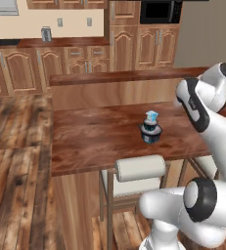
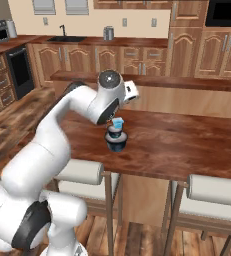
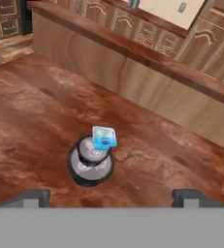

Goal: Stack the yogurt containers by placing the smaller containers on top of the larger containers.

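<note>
With the end effector (image 3: pixel 111 196) spread apart and empty, the light, rigid, topple-prone yogurt containers (image 3: pixel 91 160) stacked on the table (image 3: pixel 31 126) are best gripped across the sidewalls.

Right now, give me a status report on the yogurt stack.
Pincer open, above the counter, holding nothing. Tiny pale-blue cup tops narrower cup on wide tub. Nothing in the way.

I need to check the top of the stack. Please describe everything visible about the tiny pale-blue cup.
The tiny pale-blue cup is boxy, pale blue and white, plastic-looking. It sits topmost on the stack, resting on the narrower dark-blue cup, slightly off-centre and seemingly tilted. Nothing else touches it; the open pincer is apart from it.
</note>
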You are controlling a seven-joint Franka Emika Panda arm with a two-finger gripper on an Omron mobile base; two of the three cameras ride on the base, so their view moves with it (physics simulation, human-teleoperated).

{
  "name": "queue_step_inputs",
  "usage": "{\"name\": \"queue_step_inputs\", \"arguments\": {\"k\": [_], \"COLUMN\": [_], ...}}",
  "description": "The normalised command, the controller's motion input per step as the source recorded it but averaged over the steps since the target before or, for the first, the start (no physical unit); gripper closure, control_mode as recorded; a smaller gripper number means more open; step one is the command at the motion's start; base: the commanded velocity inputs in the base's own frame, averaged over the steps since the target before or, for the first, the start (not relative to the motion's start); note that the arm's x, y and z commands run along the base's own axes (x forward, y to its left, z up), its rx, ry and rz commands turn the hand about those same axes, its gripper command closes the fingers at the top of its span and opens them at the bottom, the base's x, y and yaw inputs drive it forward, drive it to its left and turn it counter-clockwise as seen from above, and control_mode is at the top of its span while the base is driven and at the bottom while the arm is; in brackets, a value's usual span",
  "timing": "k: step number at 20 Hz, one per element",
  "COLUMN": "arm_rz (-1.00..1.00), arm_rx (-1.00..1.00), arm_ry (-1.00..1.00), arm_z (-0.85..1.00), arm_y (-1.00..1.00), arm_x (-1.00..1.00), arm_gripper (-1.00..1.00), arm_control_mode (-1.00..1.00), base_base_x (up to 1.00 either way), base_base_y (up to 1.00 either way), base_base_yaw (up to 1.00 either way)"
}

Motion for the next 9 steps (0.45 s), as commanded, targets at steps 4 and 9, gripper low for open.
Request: {"name": "queue_step_inputs", "arguments": {"k": [4, 9], "arm_rz": [0.0, 0.0], "arm_rx": [0.15, 0.16], "arm_ry": [-0.34, -0.26], "arm_z": [0.31, 0.29], "arm_y": [-0.57, -0.75], "arm_x": [-0.85, -0.66], "arm_gripper": [-1.0, -1.0], "arm_control_mode": [-1.0, -1.0], "base_base_x": [0.0, 0.0], "base_base_y": [0.0, 0.0], "base_base_yaw": [0.0, 0.0]}}
